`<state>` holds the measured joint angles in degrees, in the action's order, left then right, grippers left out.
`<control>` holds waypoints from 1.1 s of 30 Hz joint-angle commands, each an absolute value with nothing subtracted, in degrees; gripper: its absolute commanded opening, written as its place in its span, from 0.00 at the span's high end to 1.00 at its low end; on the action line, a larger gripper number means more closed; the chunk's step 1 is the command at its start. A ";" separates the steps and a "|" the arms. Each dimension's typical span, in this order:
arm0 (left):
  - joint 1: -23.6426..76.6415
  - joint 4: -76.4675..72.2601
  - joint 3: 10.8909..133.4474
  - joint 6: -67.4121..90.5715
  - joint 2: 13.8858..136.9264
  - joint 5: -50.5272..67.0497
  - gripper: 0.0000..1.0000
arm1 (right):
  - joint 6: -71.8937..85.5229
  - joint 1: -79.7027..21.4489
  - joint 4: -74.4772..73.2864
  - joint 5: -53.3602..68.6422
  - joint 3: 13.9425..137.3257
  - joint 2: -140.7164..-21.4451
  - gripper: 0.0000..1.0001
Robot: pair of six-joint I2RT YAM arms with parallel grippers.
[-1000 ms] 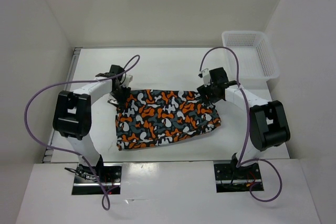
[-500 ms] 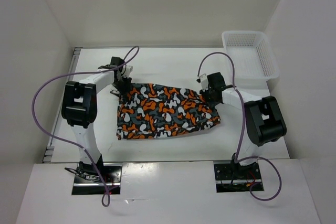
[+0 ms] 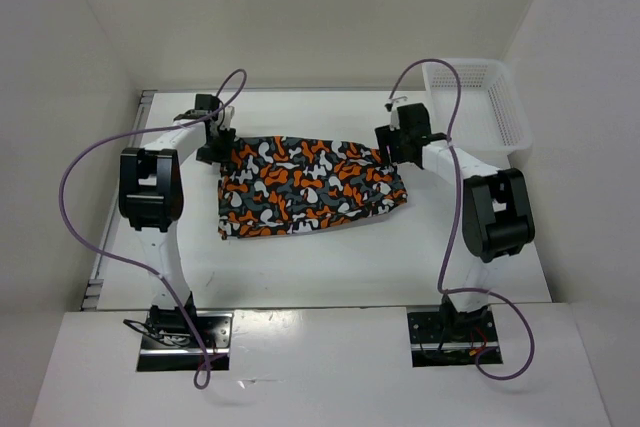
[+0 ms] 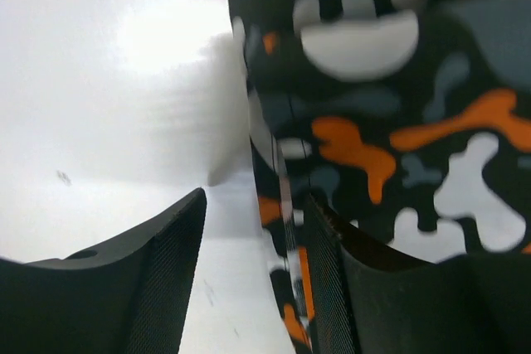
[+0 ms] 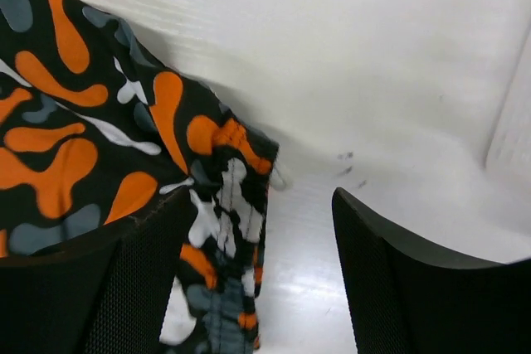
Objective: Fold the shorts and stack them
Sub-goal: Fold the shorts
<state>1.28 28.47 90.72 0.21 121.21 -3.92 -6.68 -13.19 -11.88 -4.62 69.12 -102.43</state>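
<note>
The shorts (image 3: pixel 310 187), in orange, black, grey and white camouflage, lie spread flat in the middle of the table. My left gripper (image 3: pixel 213 142) is at their far left corner. In the left wrist view it (image 4: pixel 255 201) is open, and the hem of the shorts (image 4: pixel 398 122) runs between the jaws against the right finger (image 4: pixel 332 279). My right gripper (image 3: pixel 396 145) is at the far right corner. In its wrist view it (image 5: pixel 261 196) is open, with the corner of the shorts (image 5: pixel 224 196) beside the left finger (image 5: pixel 141 279), unclamped.
A white mesh basket (image 3: pixel 470 67) stands at the back right corner of the table (image 3: pixel 330 267), just beyond my right arm. White walls close in the table on three sides. Purple cables loop above both arms.
Both grippers moved toward the back of the table and the shorts slid back with them, now lying flatter. The jaws now stand apart around the far corners.
</note>
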 commanded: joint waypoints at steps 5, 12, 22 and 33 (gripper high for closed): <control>1.76 31.90 83.77 0.00 110.23 -3.52 0.40 | 13.18 -10.20 -17.49 7.38 59.97 -92.11 0.26; 3.60 33.74 77.35 0.00 106.17 -1.94 0.39 | 13.63 -6.94 -17.40 8.43 52.12 -90.88 0.27; 4.13 33.75 75.67 0.00 105.64 -2.55 0.38 | 12.22 -8.17 -14.24 8.61 50.62 -95.62 0.41; 4.13 33.22 75.15 0.00 106.26 -3.60 0.37 | 10.74 -8.17 -14.77 8.61 51.69 -96.77 0.99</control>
